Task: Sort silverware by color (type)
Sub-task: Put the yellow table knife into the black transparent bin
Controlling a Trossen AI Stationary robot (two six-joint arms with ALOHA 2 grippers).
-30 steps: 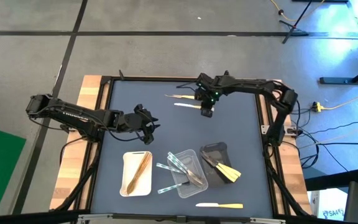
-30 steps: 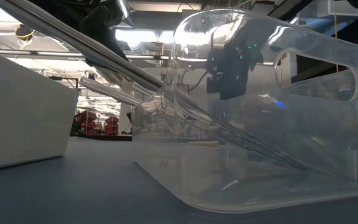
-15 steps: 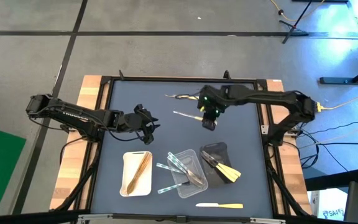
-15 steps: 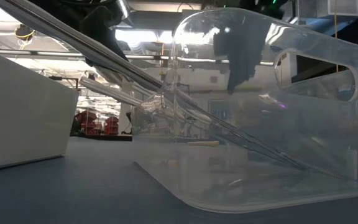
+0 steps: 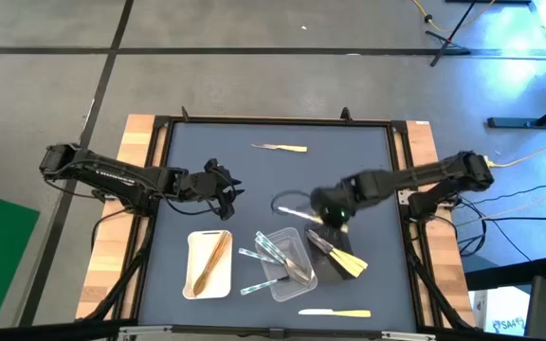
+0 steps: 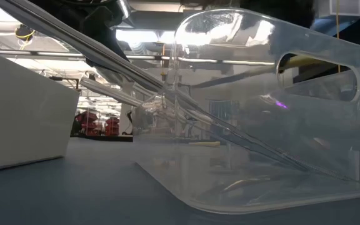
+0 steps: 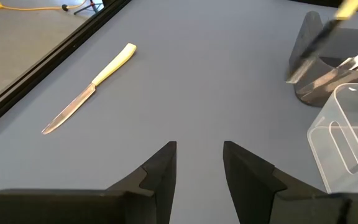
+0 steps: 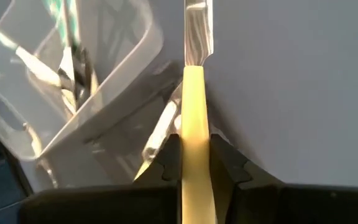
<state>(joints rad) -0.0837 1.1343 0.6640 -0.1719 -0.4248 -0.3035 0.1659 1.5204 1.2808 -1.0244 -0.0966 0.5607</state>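
grey concrete floor (image 5: 254,76) with dark seams.

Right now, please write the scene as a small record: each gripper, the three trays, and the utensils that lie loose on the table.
left gripper: open, empty, above the mat beside the white tray
right gripper: shut on yellow-handled knife, near the black tray
white tray: wooden utensils
clear tray: teal-and-white-handled utensils
black tray: yellow-handled utensils
loose: one knife at far edge, one knife at near edge
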